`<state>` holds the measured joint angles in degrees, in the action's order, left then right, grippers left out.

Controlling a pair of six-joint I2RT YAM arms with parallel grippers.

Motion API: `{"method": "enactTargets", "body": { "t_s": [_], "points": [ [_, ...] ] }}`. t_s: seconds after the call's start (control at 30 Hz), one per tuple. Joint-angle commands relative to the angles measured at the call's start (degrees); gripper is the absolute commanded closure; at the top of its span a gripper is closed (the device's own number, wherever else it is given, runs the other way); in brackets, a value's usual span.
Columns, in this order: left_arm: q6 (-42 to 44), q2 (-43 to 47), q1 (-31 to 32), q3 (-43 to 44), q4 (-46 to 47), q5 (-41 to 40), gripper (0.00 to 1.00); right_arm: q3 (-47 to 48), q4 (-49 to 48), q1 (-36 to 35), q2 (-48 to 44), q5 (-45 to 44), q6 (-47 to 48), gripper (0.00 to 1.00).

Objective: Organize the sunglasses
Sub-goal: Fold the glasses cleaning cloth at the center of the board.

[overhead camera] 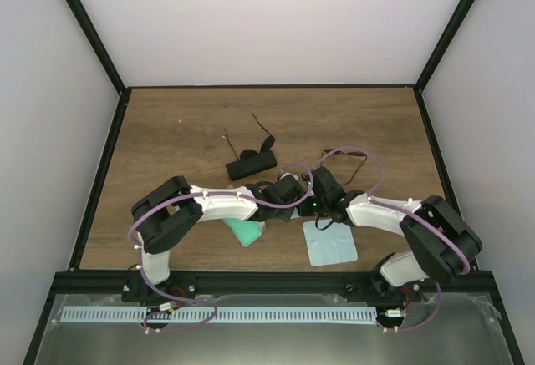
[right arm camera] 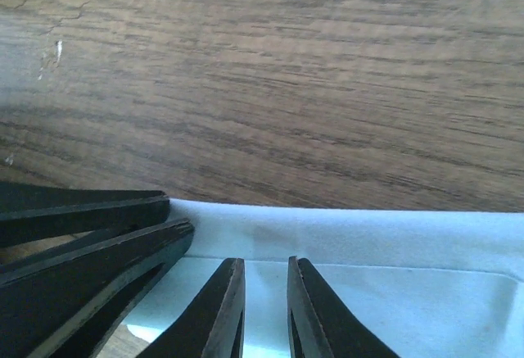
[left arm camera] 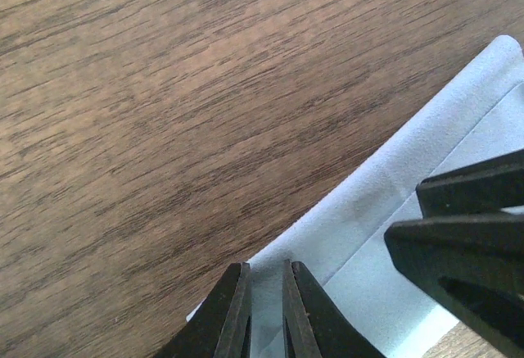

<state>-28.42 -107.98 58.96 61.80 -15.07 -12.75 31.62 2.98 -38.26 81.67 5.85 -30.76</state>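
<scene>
One pair of sunglasses [overhead camera: 266, 143] lies at mid-table behind a black case [overhead camera: 251, 165], its thin arms spread. A second wire pair [overhead camera: 351, 157] lies to the right, partly behind the right arm. Both grippers meet at the far edge of a light blue cloth [overhead camera: 332, 246]. My left gripper [left arm camera: 266, 266] is slightly open over the cloth's folded edge [left arm camera: 385, 202]. My right gripper [right arm camera: 266, 261] is slightly open over the same fold [right arm camera: 368, 239], right beside the left gripper's fingers [right arm camera: 90, 247]. Neither gripper touches any sunglasses.
A teal cloth [overhead camera: 245, 231] lies under the left forearm near the front. Black frame rails [overhead camera: 99, 173] border the wooden table [overhead camera: 184, 131] at left, right and back. The two wrists [overhead camera: 305, 198] sit close together at the centre front.
</scene>
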Motion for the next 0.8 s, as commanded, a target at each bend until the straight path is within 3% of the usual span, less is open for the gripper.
{"method": "enactTargets", "body": {
  "t_s": [0.0, 0.43, 0.77],
  "points": [
    [-0.1, -0.9, -0.3, 0.7, -0.2, -0.2, 0.87, -0.1, -0.7, -0.9, -0.6, 2.0, 0.9, 0.84],
    [-0.5, -1.0, -0.6, 0.7, -0.2, -0.1, 0.87, -2.1, 2.3, -1.0, -5.5, 5.4, 2.2, 0.83],
    [-0.8, -1.2, -0.5, 0.5, 0.2, 1.0, 0.87, -0.4, 4.1, -1.0, -6.6, 3.0, 2.3, 0.8]
  ]
}}
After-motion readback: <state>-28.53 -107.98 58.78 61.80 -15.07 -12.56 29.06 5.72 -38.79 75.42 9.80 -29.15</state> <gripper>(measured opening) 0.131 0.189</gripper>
